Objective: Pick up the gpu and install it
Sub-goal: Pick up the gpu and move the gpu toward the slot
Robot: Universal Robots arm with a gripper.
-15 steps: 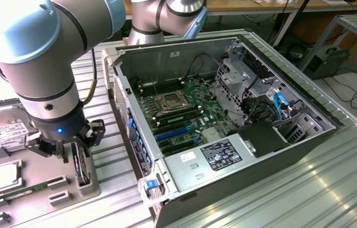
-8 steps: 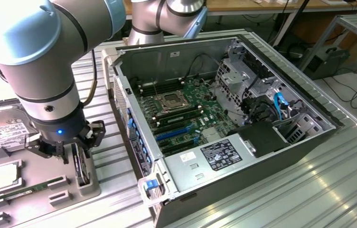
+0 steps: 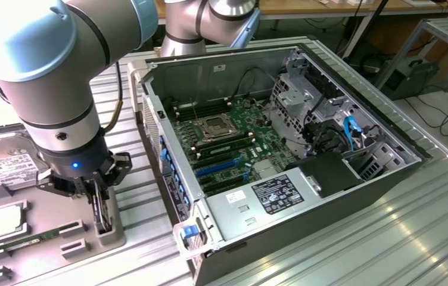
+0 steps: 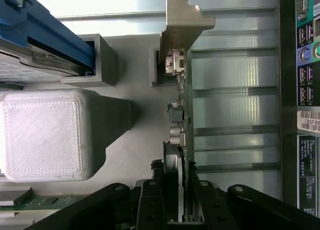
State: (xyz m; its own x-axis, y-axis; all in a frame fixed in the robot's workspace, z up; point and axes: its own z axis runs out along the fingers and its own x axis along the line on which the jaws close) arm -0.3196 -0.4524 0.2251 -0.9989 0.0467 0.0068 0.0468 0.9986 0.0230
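The gpu (image 3: 102, 210) is a thin dark card standing on edge in a slot of the grey holder tray (image 3: 57, 208), at the exterior view's left. My gripper (image 3: 99, 199) reaches straight down over it, one finger on each face of the card. In the wrist view the gpu (image 4: 183, 105) runs away from the camera, with its silver bracket (image 4: 182, 25) at the far end. The black fingers (image 4: 151, 202) of my gripper (image 4: 176, 192) close against both sides of the card. The card still sits in its holder.
The open computer case (image 3: 383, 179) lies on its side at the exterior view's right, with motherboard (image 3: 232, 134), blue slots (image 3: 220, 170) and power supply (image 3: 271, 193) exposed. A hard drive (image 3: 5, 164) and a green memory stick (image 3: 29, 241) rest on the tray. A white block (image 4: 42, 135) stands beside the card.
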